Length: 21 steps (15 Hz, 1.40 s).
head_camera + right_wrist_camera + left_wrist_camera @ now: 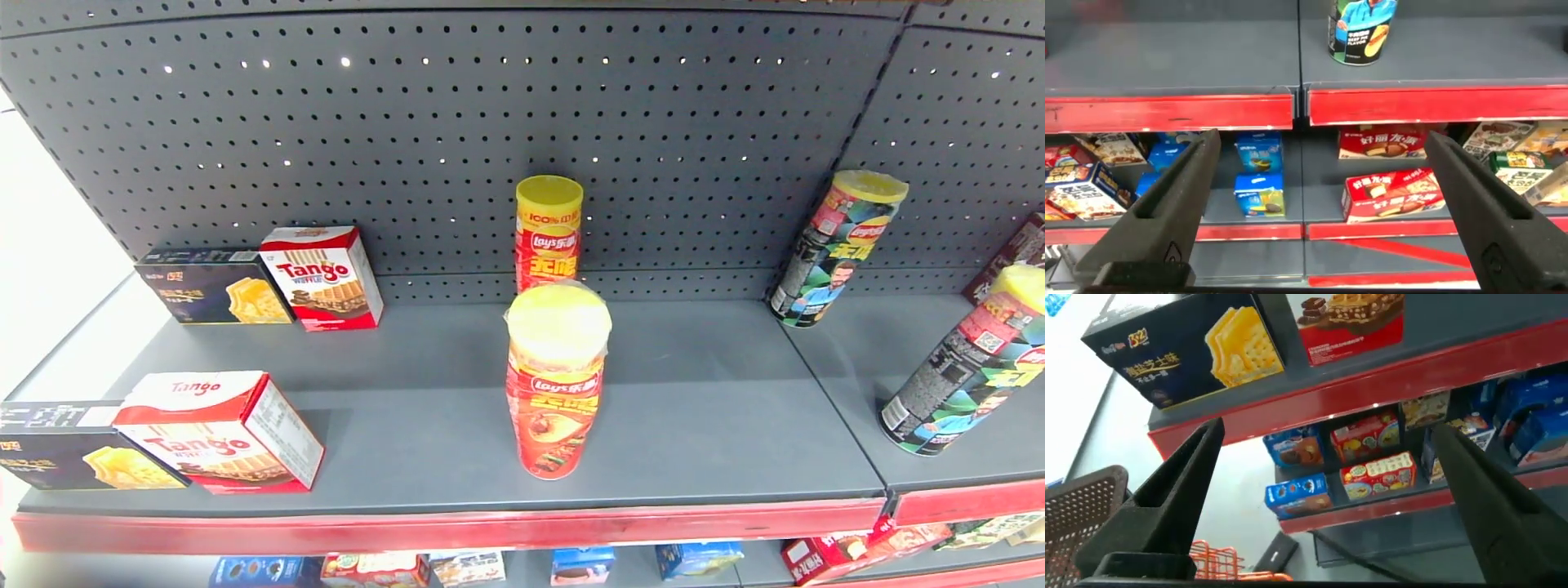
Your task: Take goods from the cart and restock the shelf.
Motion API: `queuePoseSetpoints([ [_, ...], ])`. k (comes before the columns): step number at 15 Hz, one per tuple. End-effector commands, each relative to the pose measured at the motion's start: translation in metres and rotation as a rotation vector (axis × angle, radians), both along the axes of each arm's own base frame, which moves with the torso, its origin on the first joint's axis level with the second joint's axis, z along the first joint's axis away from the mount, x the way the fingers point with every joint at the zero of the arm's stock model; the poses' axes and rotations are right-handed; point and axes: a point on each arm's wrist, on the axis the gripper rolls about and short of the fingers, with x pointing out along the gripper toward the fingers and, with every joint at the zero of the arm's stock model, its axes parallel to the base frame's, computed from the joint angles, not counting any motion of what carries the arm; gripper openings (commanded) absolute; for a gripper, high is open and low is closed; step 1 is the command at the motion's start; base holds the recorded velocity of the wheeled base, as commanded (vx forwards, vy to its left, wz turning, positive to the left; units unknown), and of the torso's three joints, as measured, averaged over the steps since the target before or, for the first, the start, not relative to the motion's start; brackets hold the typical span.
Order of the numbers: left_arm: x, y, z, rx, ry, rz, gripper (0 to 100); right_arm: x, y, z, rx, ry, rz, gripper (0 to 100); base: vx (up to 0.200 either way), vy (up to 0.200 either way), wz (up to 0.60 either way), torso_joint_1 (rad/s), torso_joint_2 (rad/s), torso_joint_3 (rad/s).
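a dark grey metal shelf (702,408) with a perforated back panel (490,106) and a red price strip (457,523) along its front edge carries the stock. the left gripper (1324,433) sits out in front of the shelf edge with its black jaws spread wide. nothing is pinched between them, and they frame small snack boxes on the tiers below. the right gripper (1323,140) is likewise wide apart before the red strip, facing blue and red packets (1392,192) on the lower tiers. at the shelf's left end a black cracker box (57,449) and a red-and-white wafer box (220,433) stand side by side at the front, touching. a second such pair (212,287) (322,278) stands against the back panel. in the left wrist view the front pair stands on the deck beyond the jaws, well apart from the fingers. two red crisp tubes with yellow lids stand upright mid-shelf, one near the front (557,384) and one at the back (548,233). two dark crisp tubes with yellow lids stand on the right-hand section (837,249) (967,376). one of them shows beyond the right jaws, clear of both fingers. a patch of orange cart wire (1217,562) lies beneath the left gripper.
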Motion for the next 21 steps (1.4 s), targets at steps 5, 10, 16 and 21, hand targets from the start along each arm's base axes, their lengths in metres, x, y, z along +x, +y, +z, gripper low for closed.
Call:
queuePoseSetpoints([
  [5,-0.0016,0.0001,-0.0014,-0.002,-0.048,0.019,100,0.0001,0.0,-0.0005,0.001,0.001,0.003,100,0.0,0.0,0.0,0.0,0.0,0.0],
  [10,-0.0014,-0.0008,-0.0018,-0.141,-0.049,-0.008,100,0.0001,0.0,-0.0005,0.001,0.001,0.003,100,0.0,0.0,0.0,0.0,0.0,0.0],
  [16,-0.0001,-0.0041,-0.0022,-0.216,-0.06,-0.158,100,0.0001,0.0,-0.0005,0.001,0.001,0.003,100,0.0,0.0,0.0,0.0,0.0,0.0],
  [21,0.0014,0.0056,-0.0033,-0.218,-0.15,0.272,100,0.0001,0.0,-0.0005,0.001,0.001,0.003,100,0.0,0.0,0.0,0.0,0.0,0.0],
])
